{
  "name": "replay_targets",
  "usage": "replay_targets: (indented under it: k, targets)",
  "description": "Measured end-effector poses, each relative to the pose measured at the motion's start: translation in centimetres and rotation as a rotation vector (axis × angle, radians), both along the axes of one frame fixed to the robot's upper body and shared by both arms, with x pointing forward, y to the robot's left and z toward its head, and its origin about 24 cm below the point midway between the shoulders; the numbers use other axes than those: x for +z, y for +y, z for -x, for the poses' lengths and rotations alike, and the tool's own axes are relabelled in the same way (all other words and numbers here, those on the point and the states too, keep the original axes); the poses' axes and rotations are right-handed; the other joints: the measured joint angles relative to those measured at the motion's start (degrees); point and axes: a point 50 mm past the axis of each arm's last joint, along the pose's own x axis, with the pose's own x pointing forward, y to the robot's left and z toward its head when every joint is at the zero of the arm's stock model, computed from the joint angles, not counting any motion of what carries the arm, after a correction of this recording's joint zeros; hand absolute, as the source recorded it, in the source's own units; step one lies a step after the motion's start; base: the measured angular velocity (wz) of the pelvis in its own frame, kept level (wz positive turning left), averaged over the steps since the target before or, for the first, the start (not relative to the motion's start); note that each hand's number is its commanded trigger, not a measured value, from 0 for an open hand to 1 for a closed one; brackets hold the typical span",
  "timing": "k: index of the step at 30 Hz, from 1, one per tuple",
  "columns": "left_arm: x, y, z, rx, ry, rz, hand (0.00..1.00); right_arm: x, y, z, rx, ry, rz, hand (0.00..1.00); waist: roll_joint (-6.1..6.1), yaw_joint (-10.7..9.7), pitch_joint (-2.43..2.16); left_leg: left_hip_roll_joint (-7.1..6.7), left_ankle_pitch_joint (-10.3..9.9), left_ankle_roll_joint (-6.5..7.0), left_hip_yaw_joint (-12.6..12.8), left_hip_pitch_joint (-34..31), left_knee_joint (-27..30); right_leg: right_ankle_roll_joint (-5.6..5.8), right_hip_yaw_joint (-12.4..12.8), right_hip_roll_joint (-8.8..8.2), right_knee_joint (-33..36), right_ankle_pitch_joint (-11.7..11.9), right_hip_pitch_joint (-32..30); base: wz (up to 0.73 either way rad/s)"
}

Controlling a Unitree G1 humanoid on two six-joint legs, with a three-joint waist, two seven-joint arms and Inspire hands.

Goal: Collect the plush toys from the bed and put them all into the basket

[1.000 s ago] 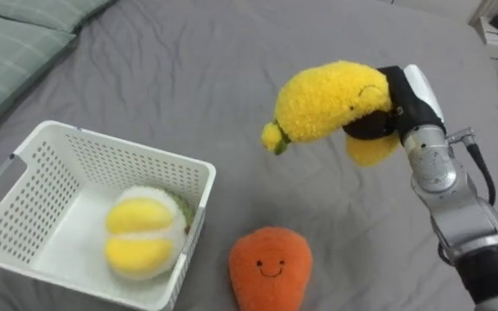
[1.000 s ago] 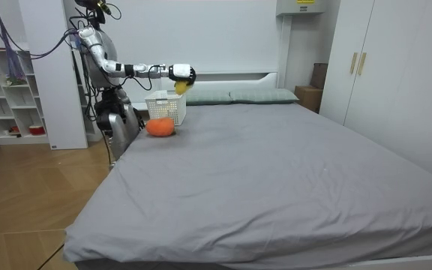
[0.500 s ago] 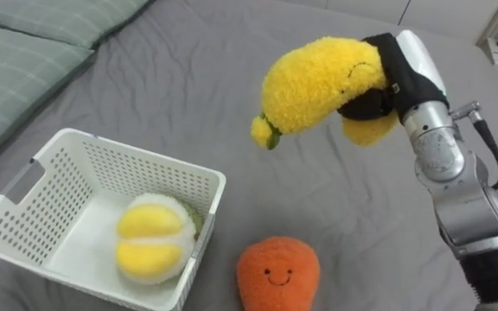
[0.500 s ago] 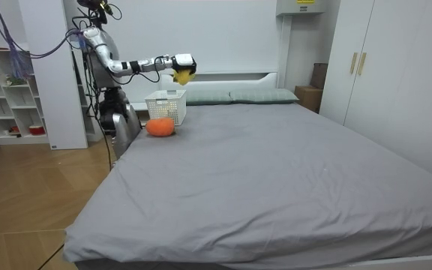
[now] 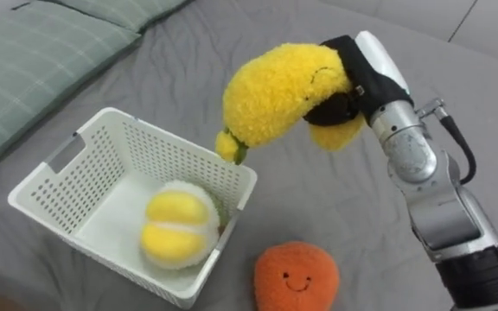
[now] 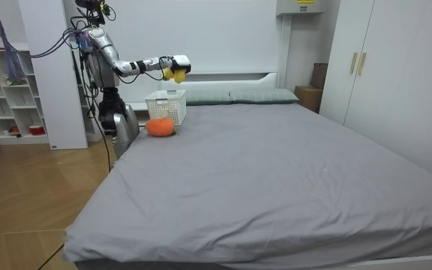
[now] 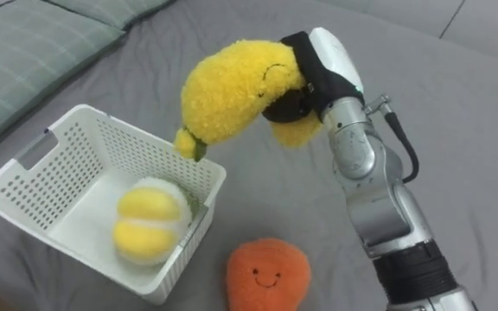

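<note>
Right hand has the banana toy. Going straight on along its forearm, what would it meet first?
Probably nothing: the right hand, shut on the banana toy, is raised and points out across the grey bed, past the white basket. Depth is unclear.

Checked pillows (image 5: 33, 60), wardrobe (image 6: 388, 75), perhaps bookshelves (image 6: 6, 97)

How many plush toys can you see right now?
3. A yellow banana plush held in the right hand above the basket, a yellow-and-white plush inside it, an orange plush on the bed beside it. Others may lie out of view.
</note>
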Motion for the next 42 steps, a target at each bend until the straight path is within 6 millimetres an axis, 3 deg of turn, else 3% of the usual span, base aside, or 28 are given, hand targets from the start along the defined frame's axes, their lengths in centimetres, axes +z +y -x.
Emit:
replay_targets:
  k: [4,7,9,11,15,17,18,30,35,42]
  targets:
    - [0.0,0.1,0.1,-0.009,0.012,-0.005,0.0,-0.4,1.1,0.1,0.04,0.032,0.008,1.0,-0.24,2.86,-0.05,-0.27,0.04,-0.03,-0.93,-0.35,0.19,0.05,-0.61,-0.12,-0.01,-0.08,0.06,0.13]
    - [0.2,0.5,0.0,0.002,0.007,-0.019,0.0,-0.3,2.1,0.1,0.067,0.036,-0.004,1.0,-1.18,4.04,-0.16,-0.62,0.35,-0.19,-2.47,-1.17,0.32,0.03,-2.01,-0.24,-0.18,-0.3,0.01,0.22]
    - [0.2,0.6,-0.1,-0.009,0.007,-0.027,0.0,-0.1,2.6,0.0,0.086,0.03,0.002,0.93,-1.54,4.82,-0.24,-0.83,0.47,-0.16,-3.15,-1.29,0.33,0.03,-2.62,-0.23,-0.73,-0.3,0.44,0.24]
    - [0.2,0.7,0.1,0.0,0.011,-0.03,0.0,0.2,3.4,-0.1,0.115,0.022,0.016,0.69,-1.81,5.8,-0.15,-0.97,0.5,-0.17,-3.73,-1.38,0.41,0.04,-3.39,-0.27,-0.82,-0.29,0.65,0.16]
    - [0.3,0.9,0.1,0.017,0.022,-0.034,0.0,-0.6,4.4,-0.7,0.145,0.061,0.057,0.47,-2.3,7.15,-0.16,-1.26,0.51,-0.21,-4.93,-2.07,1.32,0.06,-5.03,-0.36,-0.92,-0.28,0.93,0.17]
    - [0.4,1.0,0.0,0.014,0.013,-0.04,0.0,-1.6,4.6,-0.7,0.147,0.095,0.085,0.11,-2.1,7.89,0.02,-1.58,0.57,-0.28,-5.95,-2.32,1.68,0.07,-5.71,-0.45,-0.9,-0.28,1.2,0.23]
    - [0.4,1.0,-0.1,0.016,0.009,-0.041,0.0,-1.7,4.6,-0.7,0.143,0.102,0.089,0.0,-2.16,7.92,-0.03,-1.66,0.57,-0.29,-6.25,-2.53,1.91,0.08,-5.99,-0.46,-0.89,-0.29,1.22,0.29]
    - [0.7,1.2,-0.7,0.015,0.001,-0.057,0.0,-2.5,6.2,-0.3,0.185,0.152,0.087,0.0,-1.44,10.53,0.42,-2.24,1.18,-0.42,-8.04,-4.01,2.33,0.07,-7.72,-0.72,-0.84,-0.3,0.6,0.08]
    - [0.6,1.1,-0.6,0.018,0.007,-0.054,0.0,-3.2,5.9,-0.4,0.171,0.186,0.093,0.0,-1.36,10.31,0.47,-2.35,1.24,-0.47,-8.48,-4.23,2.34,0.07,-8.0,-0.74,-0.85,-0.3,0.55,0.04]
    - [0.7,1.0,-1.0,0.016,-0.004,-0.053,0.0,-3.6,5.7,-0.5,0.16,0.201,0.101,0.0,-1.88,9.07,0.1,-2.67,1.55,-0.51,-9.06,-4.99,2.38,0.07,-8.15,-0.77,-0.85,-0.3,0.08,0.05]
